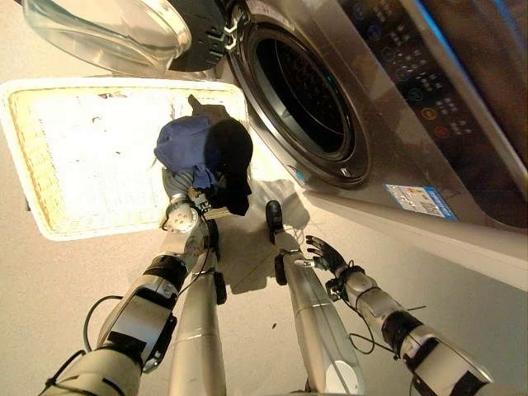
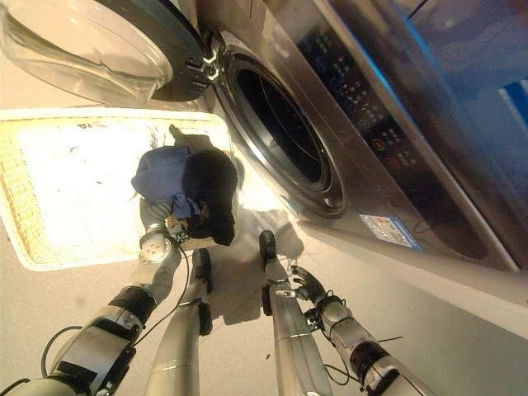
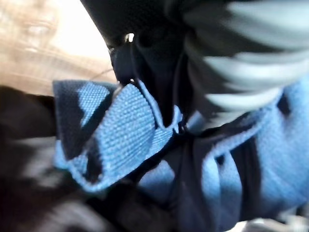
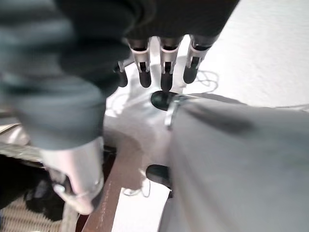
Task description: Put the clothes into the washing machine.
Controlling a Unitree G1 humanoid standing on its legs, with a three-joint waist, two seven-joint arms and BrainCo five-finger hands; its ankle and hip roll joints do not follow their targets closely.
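the clothes point(image 1: 198, 148) are a bunched bundle, part mid-blue knitted fabric and part black cloth, the blue gathered in a rounded lump on the robot's left and the black hanging in a darker fold on the side toward the machine. in the left wrist view the blue cloth point(image 3: 120, 135) shows a coarse woven texture with a folded, stitched edge, creased and wrapped close against the hand, with black cloth beside it. the bundle is held up by the left hand point(image 1: 183, 216), above the near edge of the laundry basket point(image 1: 33, 157) and just in front of the washing machine point(image 1: 462, 99), not inside the drum. the left hand's fingers are buried in the cloth, so i cannot tell how they are set. the basket is a pale woven rectangular tray lying on the floor to the left of the machine; its flat bottom is brightly lit, and what lies in it besides the held bundle over its corner i cannot make out. the washing machine has a silver-grey front with a dark control panel, and its round door point(image 1: 107, 29), with a clear bowl-shaped window, is swung wide open to the left. the drum opening point(image 1: 301, 95) is dark, with the perforated metal wall visible inside. the right hand point(image 1: 326, 254) hangs low beside the robot, well apart from the clothes, its fingers straight and spread, holding nothing.
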